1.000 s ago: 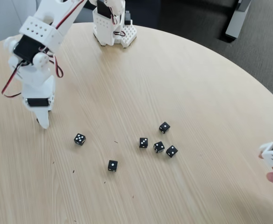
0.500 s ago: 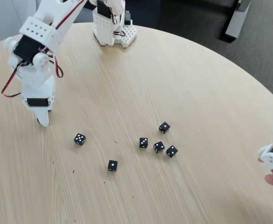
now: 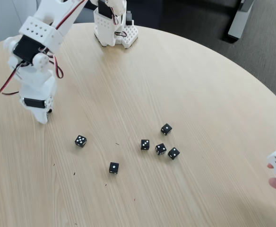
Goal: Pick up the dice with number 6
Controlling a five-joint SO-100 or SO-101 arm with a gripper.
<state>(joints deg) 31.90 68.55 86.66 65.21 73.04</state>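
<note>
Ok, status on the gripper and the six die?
Gripper low at left of table, far from dice, jaws unclear. Four of the six dice in right cluster, untouched. Five-pip die has clear space on both sides.

— What do I have on the surface?

— I see a round, pale wood table (image 3: pixel 199 85) over a dark floor (image 3: pixel 265 61). A black die with one pip (image 3: pixel 113 167) lies closest to the near edge. A five-pip die (image 3: pixel 81 141) sits further left. Toward the middle are a two-pip die (image 3: pixel 145 144), another die (image 3: pixel 173 152) and a farther die (image 3: pixel 166 128).

— Anything else?

— Tiny dark specks (image 3: pixel 117 144).
</note>
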